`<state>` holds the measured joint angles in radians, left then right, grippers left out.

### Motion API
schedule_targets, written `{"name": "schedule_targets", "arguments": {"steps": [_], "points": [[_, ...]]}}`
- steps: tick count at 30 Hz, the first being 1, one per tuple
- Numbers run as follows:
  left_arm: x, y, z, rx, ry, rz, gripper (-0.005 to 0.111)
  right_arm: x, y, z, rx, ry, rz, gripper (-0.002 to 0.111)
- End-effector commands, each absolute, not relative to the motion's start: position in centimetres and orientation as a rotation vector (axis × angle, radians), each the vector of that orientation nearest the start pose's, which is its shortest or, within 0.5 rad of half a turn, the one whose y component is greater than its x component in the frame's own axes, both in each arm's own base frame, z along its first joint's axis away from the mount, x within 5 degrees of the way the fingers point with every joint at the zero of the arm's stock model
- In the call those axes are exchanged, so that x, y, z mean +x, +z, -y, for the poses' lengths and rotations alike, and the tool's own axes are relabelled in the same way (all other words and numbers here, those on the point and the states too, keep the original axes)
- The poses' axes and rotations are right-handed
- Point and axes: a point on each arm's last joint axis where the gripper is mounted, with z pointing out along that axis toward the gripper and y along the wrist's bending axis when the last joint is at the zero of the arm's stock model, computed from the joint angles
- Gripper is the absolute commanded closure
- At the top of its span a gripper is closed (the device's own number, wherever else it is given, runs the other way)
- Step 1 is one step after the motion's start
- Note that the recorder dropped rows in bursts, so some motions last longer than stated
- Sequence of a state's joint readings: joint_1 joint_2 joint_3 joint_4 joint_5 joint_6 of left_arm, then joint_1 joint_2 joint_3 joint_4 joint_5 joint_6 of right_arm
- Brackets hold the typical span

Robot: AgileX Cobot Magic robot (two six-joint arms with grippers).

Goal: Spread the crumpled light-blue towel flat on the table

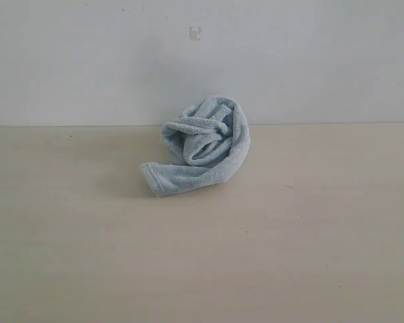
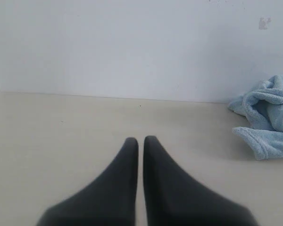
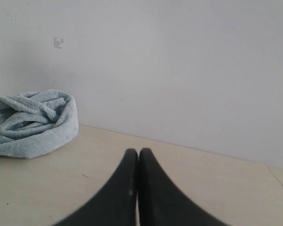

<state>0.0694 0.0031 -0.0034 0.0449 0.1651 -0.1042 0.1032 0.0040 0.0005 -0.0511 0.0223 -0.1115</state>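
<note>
The towel [image 1: 198,145] sits bunched in a loose, curled heap just above the middle of the exterior view, resting on the table [image 1: 289,256] close to where it meets the white wall [image 1: 87,60]. One hemmed end trails out toward the lower left of the heap. A small grey mark [image 1: 195,32] shows on the wall above it. Neither arm appears in the exterior view. In the wrist views, the left claw [image 2: 140,140] has its dark fingers drawn together with only a thin slit between them, and the right claw [image 3: 137,150] is pressed together too; both hold nothing and stay well apart from the towel.
</note>
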Motion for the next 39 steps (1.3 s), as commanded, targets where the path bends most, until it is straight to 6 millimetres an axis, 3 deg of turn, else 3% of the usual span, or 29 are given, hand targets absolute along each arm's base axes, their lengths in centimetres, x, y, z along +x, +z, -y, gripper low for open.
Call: {"name": "schedule_targets", "arguments": {"steps": [1,26,28,34,39], "points": [[5.6,19.9,-0.5,-0.111,0.016,-1.637,0.103,5.6,21.2,-0.6,-0.199,-0.054,-1.489,0.109],[5.6,19.9,-0.5,-0.111,0.016,-1.637,0.103,5.6,21.5,-0.6,-0.191,-0.048,-1.451,0.109],[5.6,19.9,-0.5,-0.111,0.016,-1.637,0.103,5.5,22.3,-0.6,-0.099,0.051,-1.374,0.109],[5.6,19.9,-0.5,-0.111,0.016,-1.637,0.103,4.9,24.0,-0.2,0.370,0.671,-1.143,0.109],[5.6,19.9,-0.5,-0.111,0.016,-1.637,0.103,4.9,24.2,-0.2,0.524,0.907,-1.087,0.109]]}}
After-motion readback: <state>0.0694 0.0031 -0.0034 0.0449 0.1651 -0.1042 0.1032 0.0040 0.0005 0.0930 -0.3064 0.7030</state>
